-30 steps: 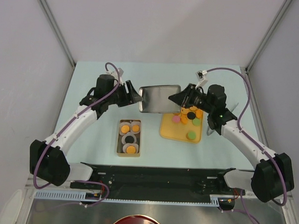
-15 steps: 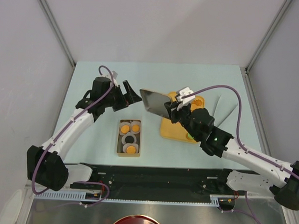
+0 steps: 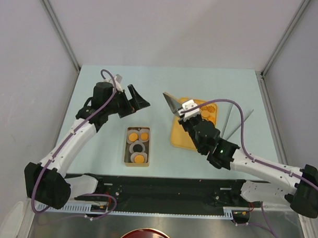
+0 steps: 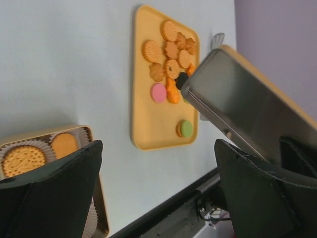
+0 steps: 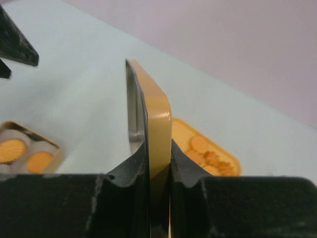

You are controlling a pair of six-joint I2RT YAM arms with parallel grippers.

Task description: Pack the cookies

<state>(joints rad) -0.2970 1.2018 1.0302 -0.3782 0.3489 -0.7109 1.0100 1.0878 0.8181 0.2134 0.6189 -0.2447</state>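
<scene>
1. Cookies [image 4: 152, 50]: small round discs, mostly orange-brown, some with scalloped edges. 1 pink cookie [image 4: 158, 92] and 2 green cookies [image 4: 185, 129] lie among them.

2. Location, group 1: loose on the flat orange tray [image 4: 141, 124], clustered toward its far end. One green cookie sits apart near the near end. In the top view, the right arm hides part of this tray.

3. Location, group 2: in the open box [image 3: 127, 149], seated in white paper cups [image 3: 133, 151]. The top view shows 2 orange discs at the far end, 1 dark disc in the middle and 1 orange disc at the near end.

4. Left gripper [image 4: 157, 148]: spread wide, holding nothing, raised above the table. In the top view, the box cookies lie at 6 o'clock from it, well apart.

5. Right gripper [image 5: 158, 148]: clamped on the edge of the lid [image 3: 171, 101], which is tilted up on edge, its silver inner face toward the left arm. In the top view, the visible tray cookies lie at 3 o'clock from it, near but not touching. The box cookies lie at 8 o'clock.
</scene>
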